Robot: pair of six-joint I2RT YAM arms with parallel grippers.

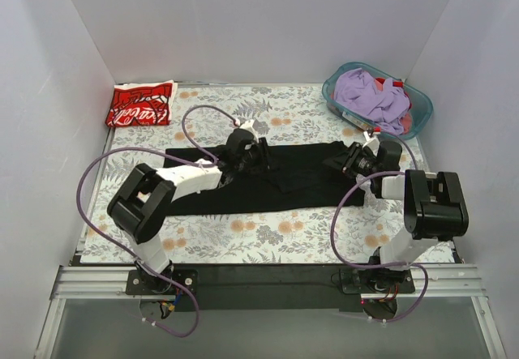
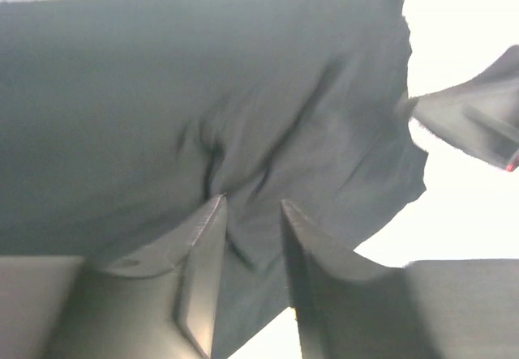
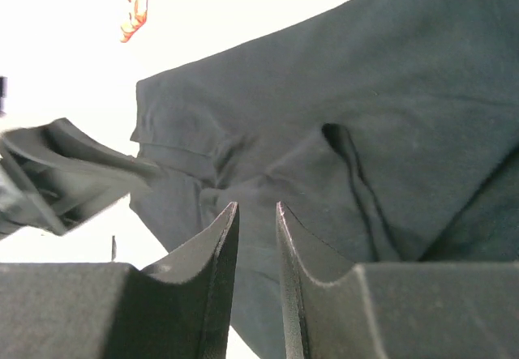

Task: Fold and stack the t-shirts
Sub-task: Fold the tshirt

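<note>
Left tool (image 2: 252,201) slightly parted over black t-shirt (image 2: 162,91), right tool (image 3: 256,205) part open, red t-shirt (image 3: 134,6) mostly lost in glare

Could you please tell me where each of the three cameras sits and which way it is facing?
Top external: above and behind the bases, looking down on the table; both arms show.
Left wrist: on the left arm, facing the black t-shirt past the left gripper.
Right wrist: on the right arm, facing the same shirt past the right gripper.
Shared: all three see the black t-shirt.
</note>
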